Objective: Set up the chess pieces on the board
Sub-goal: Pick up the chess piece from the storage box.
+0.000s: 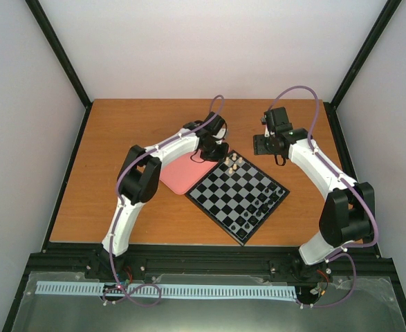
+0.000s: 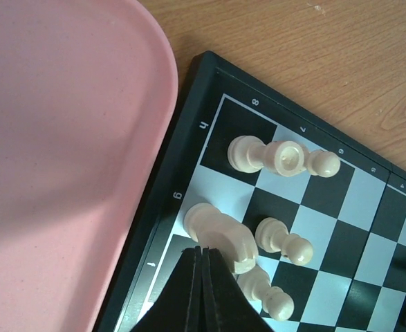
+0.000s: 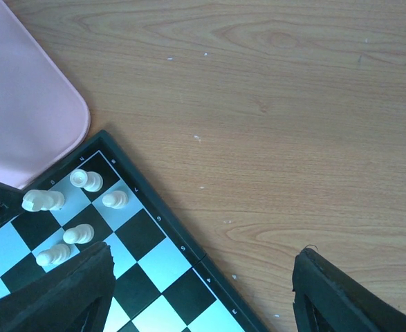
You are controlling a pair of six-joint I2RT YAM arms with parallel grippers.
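Nearest the arm bases, along the board's (image 1: 238, 196) near right edge, you have a dozen or so black pieces (image 1: 259, 207) standing on their squares. The middle of the board shows only its black and grey checks.

Just beside the board's left border lies the pink tray (image 1: 182, 173), its rounded corner close to the board's far corner.

On that far corner the cream pieces (image 2: 282, 238) stand bunched together on the squares nearest the border. The biggest of them is on the square closest to the tray.

Your left gripper (image 2: 201, 252) hangs over this same corner of the board. Its fingers are pressed flat together and grip nothing. Their tips sit right at the biggest cream piece, and you cannot tell from the wrist view whether they touch it.

Past the board's far right edge, your right gripper (image 1: 268, 142) hovers above the wooden table (image 3: 258, 104). Its jaws are spread wide and hold nothing. One finger (image 3: 71, 290) shows over the board's edge squares near the cream pieces, and the other is over plain wood, well apart from the board.
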